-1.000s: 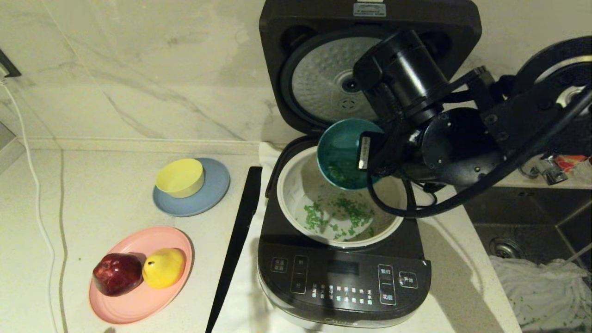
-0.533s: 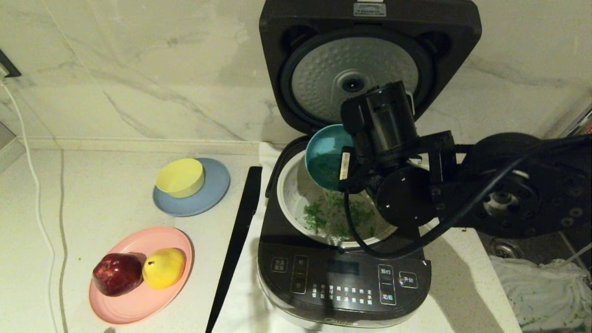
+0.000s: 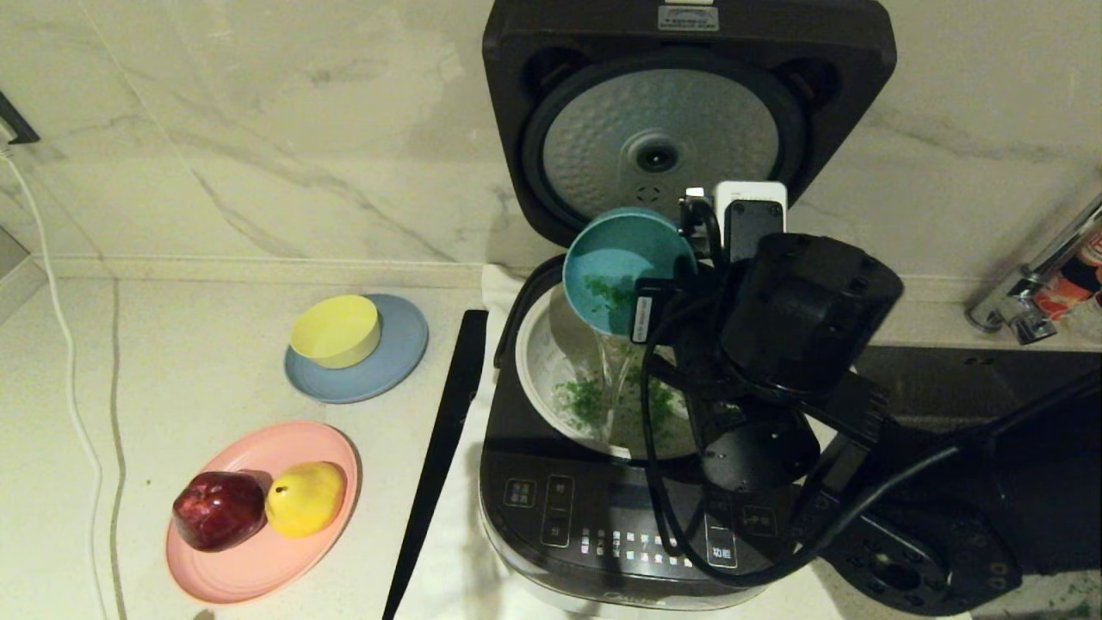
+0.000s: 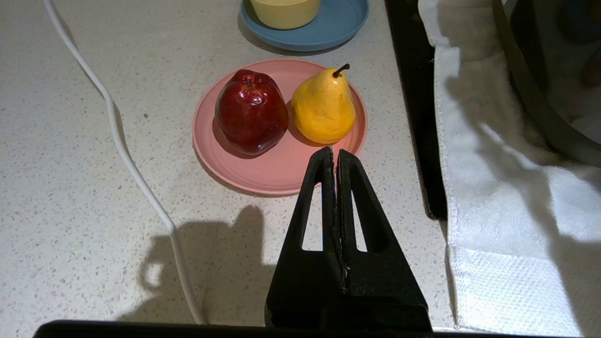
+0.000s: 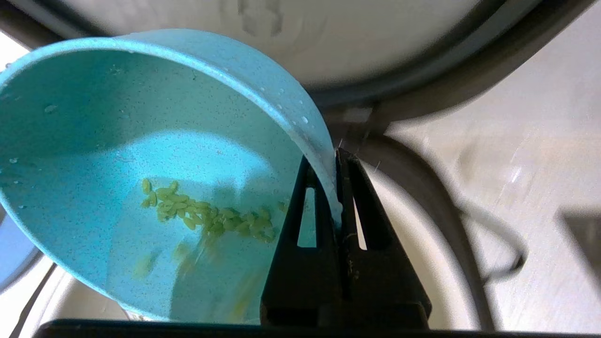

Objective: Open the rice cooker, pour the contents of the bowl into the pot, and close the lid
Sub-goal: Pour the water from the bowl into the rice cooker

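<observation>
The dark rice cooker [image 3: 637,525] stands with its lid [image 3: 680,103] raised upright against the wall. My right gripper [image 5: 334,157] is shut on the rim of the teal bowl [image 3: 616,267] [image 5: 141,164], holding it steeply tipped above the cream pot [image 3: 535,362]. Green granules [image 5: 206,216] cling to the bowl's wall and slide down; water streams from its lip. More granules [image 3: 585,400] lie in the pot. My left gripper [image 4: 334,152] hovers shut and empty over the counter near the pink plate.
A pink plate [image 3: 250,564] holds a red apple [image 3: 218,508] and a yellow pear [image 3: 304,497]. A yellow bowl [image 3: 336,330] rests on a grey-blue plate [image 3: 396,362]. A black strip [image 3: 439,448] and white towel [image 4: 507,188] lie beside the cooker. A sink sits right.
The right arm has swung round and down in front of the cooker, carrying the bowl a little left and tipping it further. More granules and water have fallen into the pot.
</observation>
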Robot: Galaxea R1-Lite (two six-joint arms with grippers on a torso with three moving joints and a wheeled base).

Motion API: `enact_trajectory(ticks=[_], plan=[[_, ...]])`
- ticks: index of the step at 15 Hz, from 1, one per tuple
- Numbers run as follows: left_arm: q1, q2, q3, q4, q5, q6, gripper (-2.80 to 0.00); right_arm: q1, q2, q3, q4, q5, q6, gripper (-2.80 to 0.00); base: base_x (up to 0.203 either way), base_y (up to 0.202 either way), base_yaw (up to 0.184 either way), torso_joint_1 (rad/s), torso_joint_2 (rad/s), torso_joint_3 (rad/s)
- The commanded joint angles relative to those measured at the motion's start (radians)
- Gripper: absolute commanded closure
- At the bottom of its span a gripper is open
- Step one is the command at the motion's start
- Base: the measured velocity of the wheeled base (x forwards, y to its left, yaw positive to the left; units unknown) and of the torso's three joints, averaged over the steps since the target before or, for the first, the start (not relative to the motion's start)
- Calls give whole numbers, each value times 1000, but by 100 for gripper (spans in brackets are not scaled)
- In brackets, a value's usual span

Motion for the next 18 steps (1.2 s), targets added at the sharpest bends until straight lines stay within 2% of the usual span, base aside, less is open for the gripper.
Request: enact_trajectory(ticks=[1, 3, 9, 18], plan=[[0, -1, 0, 0, 0, 1, 0, 24, 43, 128, -382, 2, -153, 0, 0, 0, 0, 0, 0, 0], [-1, -1, 0, 0, 0, 0, 0, 42, 79, 193, -424, 9, -177, 0, 0, 0, 0, 0, 0, 0], [0, -1, 0, 0, 0, 0, 0, 44, 79, 243, -426, 24, -119, 0, 0, 0, 0, 0, 0, 0], [-1, -1, 0, 0, 0, -1, 0, 45, 121, 266, -426, 26, -109, 0, 0, 0, 0, 0, 0, 0]])
